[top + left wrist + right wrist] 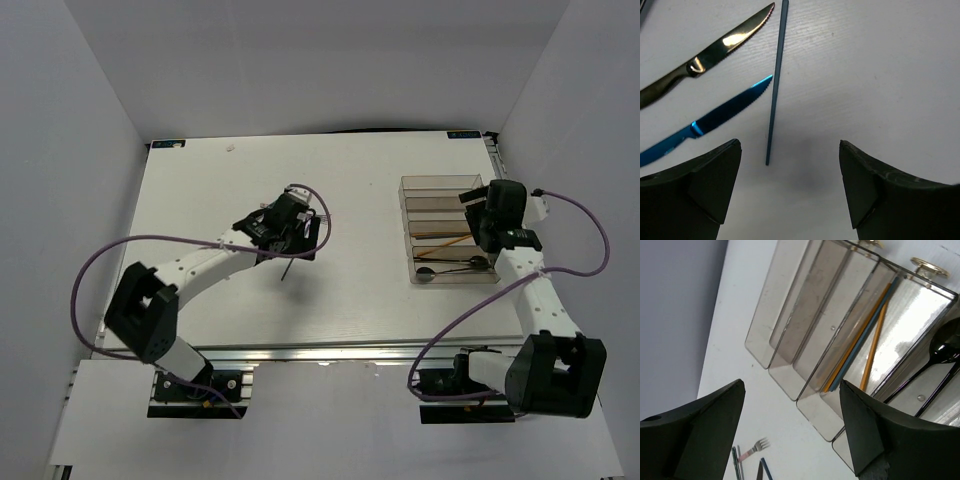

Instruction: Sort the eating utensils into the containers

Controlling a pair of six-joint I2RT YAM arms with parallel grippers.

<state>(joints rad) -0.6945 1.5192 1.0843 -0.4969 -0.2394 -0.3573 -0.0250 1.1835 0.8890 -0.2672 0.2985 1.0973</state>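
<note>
My left gripper (292,236) is open and empty, low over the table; in its wrist view (790,192) a thin blue chopstick (775,90) lies just ahead between the fingers. A blue knife (715,115) and a black knife (710,54) lie to its left. My right gripper (487,222) is open and empty, above the clear brownish tray (438,181). In the right wrist view the tray (790,315) holds orange and blue chopsticks (866,337) in one compartment and black spoons (935,362) in the adjacent one. A pink-handled fork (751,448) lies on the table.
The tray's two far compartments look empty. A thin stick (286,268) pokes out toward the near edge under the left gripper. Grey walls enclose the white table (200,200) on three sides. Purple cables loop beside both arms.
</note>
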